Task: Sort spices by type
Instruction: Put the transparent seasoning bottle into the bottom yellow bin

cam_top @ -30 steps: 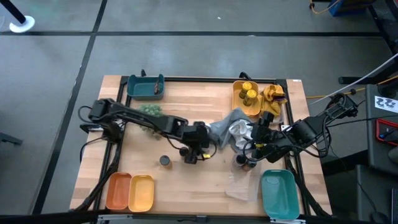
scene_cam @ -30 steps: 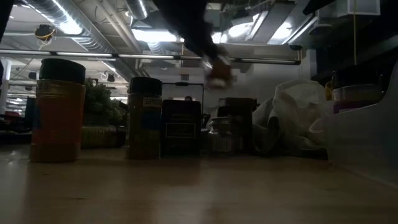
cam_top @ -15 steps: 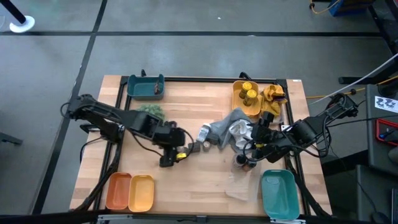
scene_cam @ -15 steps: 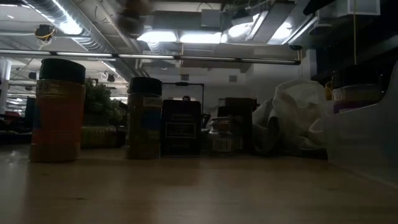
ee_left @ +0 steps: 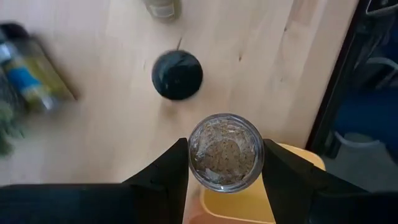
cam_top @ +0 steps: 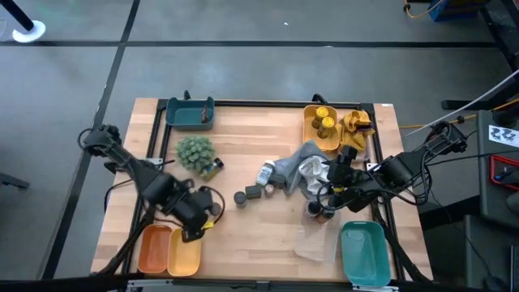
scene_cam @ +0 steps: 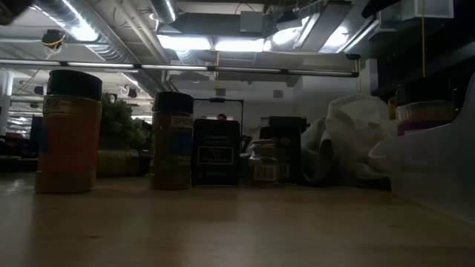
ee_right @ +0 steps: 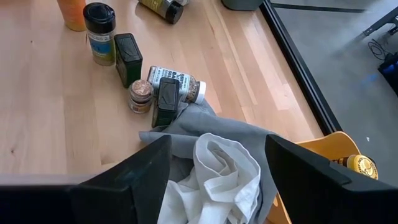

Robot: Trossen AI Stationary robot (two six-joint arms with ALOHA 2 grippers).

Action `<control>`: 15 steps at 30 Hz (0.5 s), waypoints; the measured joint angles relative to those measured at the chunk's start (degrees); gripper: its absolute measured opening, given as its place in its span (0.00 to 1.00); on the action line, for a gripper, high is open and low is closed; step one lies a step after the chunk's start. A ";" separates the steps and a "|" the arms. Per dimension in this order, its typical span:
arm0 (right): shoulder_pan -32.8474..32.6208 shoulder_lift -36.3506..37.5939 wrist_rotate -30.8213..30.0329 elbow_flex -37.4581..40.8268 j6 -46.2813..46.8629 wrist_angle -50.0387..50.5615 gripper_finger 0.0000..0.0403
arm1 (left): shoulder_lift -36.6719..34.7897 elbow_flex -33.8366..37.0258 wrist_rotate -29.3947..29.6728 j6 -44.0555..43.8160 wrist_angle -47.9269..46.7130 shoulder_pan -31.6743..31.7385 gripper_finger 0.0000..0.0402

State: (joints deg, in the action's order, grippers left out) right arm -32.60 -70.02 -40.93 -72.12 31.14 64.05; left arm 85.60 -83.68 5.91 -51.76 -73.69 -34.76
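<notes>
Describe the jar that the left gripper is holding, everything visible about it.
The jar is small, round and clear-walled, seen end-on, full of a speckled tan-brown ground spice. No lid shows on the end facing the camera. The left gripper holds it between its two dark fingers, one on each side. It hangs over the edge of the yellow tray, above the wooden table.

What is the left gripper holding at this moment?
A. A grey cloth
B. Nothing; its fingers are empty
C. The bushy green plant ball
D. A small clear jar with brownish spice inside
D: in the left wrist view, the small clear jar of brownish spice sits clamped between the two fingers of the left gripper, at the edge of a yellow plastic tray.
</notes>
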 joint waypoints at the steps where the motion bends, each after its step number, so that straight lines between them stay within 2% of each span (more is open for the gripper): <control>1: 0.00 0.00 0.00 0.00 0.00 -0.02 0.64 | 0.02 0.00 1.33 -2.78 -0.02 -1.64 0.39; 8: 0.00 -0.18 0.00 0.00 0.01 -0.97 0.64 | 0.43 2.83 10.28 -23.01 1.53 -12.52 0.39; 15: 0.00 -1.09 0.02 0.02 0.00 -1.77 0.64 | 2.05 9.82 11.50 -37.15 2.68 -19.06 0.39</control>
State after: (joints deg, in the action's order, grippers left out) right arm -32.60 -71.11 -40.91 -72.10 31.14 62.28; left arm 87.65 -73.86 17.41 -88.91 -71.01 -53.83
